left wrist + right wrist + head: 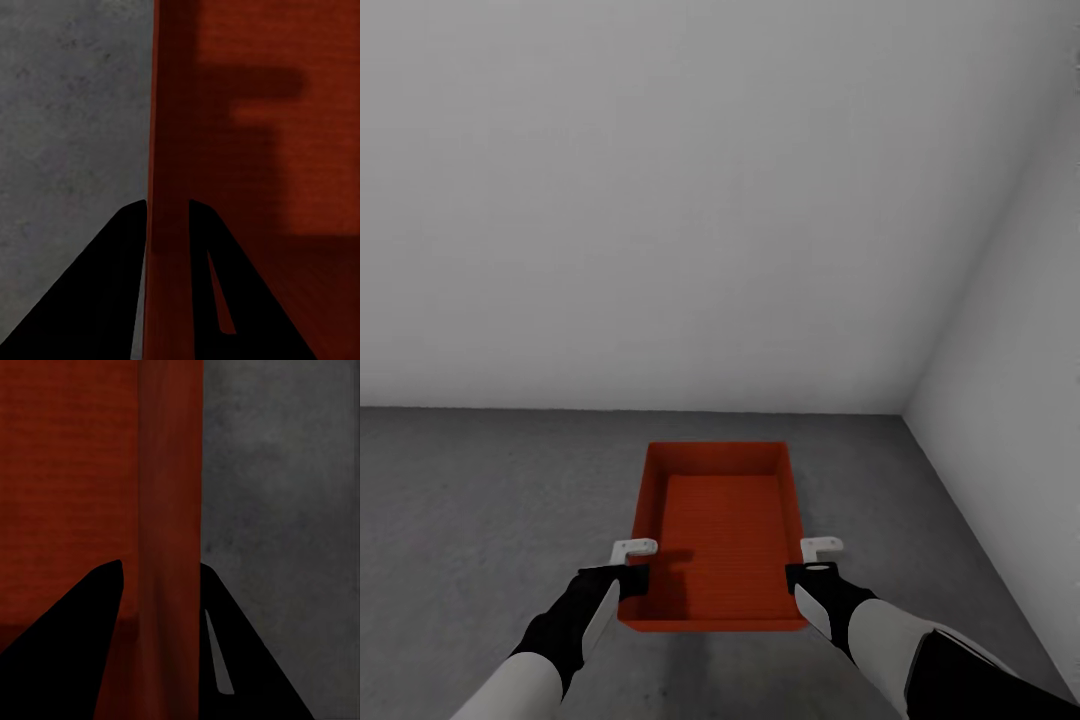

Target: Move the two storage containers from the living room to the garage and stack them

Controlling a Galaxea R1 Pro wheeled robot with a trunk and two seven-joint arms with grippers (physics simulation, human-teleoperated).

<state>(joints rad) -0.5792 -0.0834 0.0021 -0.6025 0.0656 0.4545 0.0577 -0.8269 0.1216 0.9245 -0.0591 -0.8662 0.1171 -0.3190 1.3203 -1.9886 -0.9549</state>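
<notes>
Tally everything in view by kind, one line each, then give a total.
Orange-red storage container: 1
End effectors: 2, the left end effector and the right end effector, each straddling a side wall of the container
Total: 3

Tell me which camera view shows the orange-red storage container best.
The head view: it takes in the whole storage container, open-topped and empty, over the grey floor near the white walls. The left wrist view shows just one side wall between the left hand's fingers; the right wrist view shows the opposite wall in the right hand.
</notes>
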